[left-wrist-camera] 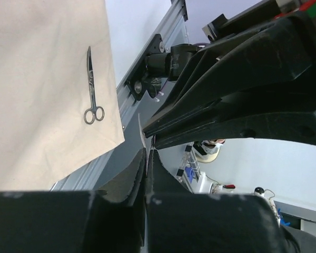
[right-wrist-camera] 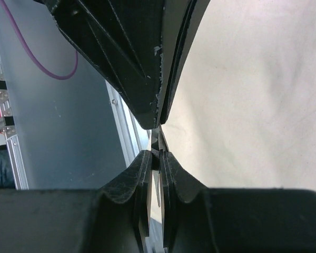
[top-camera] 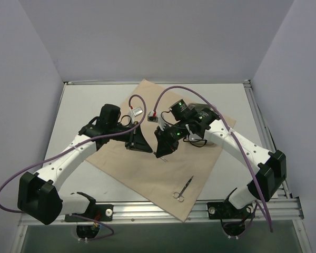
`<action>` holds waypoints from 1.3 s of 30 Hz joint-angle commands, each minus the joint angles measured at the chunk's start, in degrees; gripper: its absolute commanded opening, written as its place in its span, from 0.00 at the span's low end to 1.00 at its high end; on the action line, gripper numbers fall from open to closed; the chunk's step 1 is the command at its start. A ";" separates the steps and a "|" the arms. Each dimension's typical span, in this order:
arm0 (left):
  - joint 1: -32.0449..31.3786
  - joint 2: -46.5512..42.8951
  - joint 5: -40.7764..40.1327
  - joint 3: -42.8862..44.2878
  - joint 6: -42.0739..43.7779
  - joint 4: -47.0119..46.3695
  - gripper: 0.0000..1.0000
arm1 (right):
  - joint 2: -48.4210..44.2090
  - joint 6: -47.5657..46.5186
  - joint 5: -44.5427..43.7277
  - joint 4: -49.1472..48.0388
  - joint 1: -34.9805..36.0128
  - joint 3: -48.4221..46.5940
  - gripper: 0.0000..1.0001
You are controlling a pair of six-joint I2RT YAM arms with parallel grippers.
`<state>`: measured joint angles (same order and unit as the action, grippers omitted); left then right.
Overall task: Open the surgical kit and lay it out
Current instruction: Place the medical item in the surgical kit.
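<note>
The tweezers (right-wrist-camera: pixel 156 154) are a thin, stiff, slick strip of steel. They're light and twist out of a pinch easily, so you want them mid-shank, flat sides on the pads. They sit over the middle of the wrap sheet (top-camera: pixel 147 176) with your right gripper (right-wrist-camera: pixel 157 158) clamped tight on them. The left gripper (left-wrist-camera: pixel 147 154) is pinched shut too — on the same strip, I'd say. The scissors (top-camera: pixel 180 190) lie near the sheet's near corner.

A robotics lab bench: white screen walls (top-camera: pixel 163 37) around an aluminium-framed table (top-camera: pixel 79 105) carrying robot arms (top-camera: pixel 68 158).
</note>
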<state>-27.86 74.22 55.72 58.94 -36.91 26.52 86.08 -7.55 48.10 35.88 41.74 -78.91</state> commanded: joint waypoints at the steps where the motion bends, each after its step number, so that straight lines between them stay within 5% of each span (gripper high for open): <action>1: -0.27 -2.32 0.44 0.30 0.96 -0.86 0.02 | -1.97 0.43 -3.09 0.34 0.45 -2.03 0.00; 3: -0.36 -2.58 -2.61 0.82 1.92 -0.16 0.02 | -2.06 2.18 -5.37 -0.10 0.45 -2.12 0.05; 6: -0.36 -3.72 -11.73 3.20 6.92 2.38 0.02 | -2.23 6.82 -9.40 -1.16 0.01 -2.12 0.40; 9: -0.44 -6.88 -24.98 3.64 9.91 1.78 0.02 | -2.15 13.67 -12.22 -2.04 -3.49 -1.85 0.51; 17: -1.58 -14.00 -44.01 -2.51 12.64 -17.63 0.02 | 1.97 45.05 -19.08 -2.39 -12.55 -9.05 0.52; 23: -5.10 -13.84 -46.15 -1.37 20.99 -23.54 0.02 | 7.78 60.07 -16.82 -2.91 -12.64 -16.88 0.53; 27: -6.42 -14.36 -48.86 -0.14 22.75 -25.11 0.02 | 6.47 75.17 -13.81 -13.88 -12.38 -12.68 0.52; 35: -8.44 -14.19 -52.30 2.06 26.62 -25.29 0.02 | 6.20 83.13 -17.77 -10.66 -11.42 -13.02 0.52; 39: -8.70 -13.66 -51.86 2.59 26.89 -25.47 0.02 | 5.41 87.35 -17.95 -16.35 -9.83 -9.33 0.52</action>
<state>-36.18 60.47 4.99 58.59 -11.75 4.73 93.27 74.32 31.00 23.00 30.37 -90.19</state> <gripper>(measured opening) 0.036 0.518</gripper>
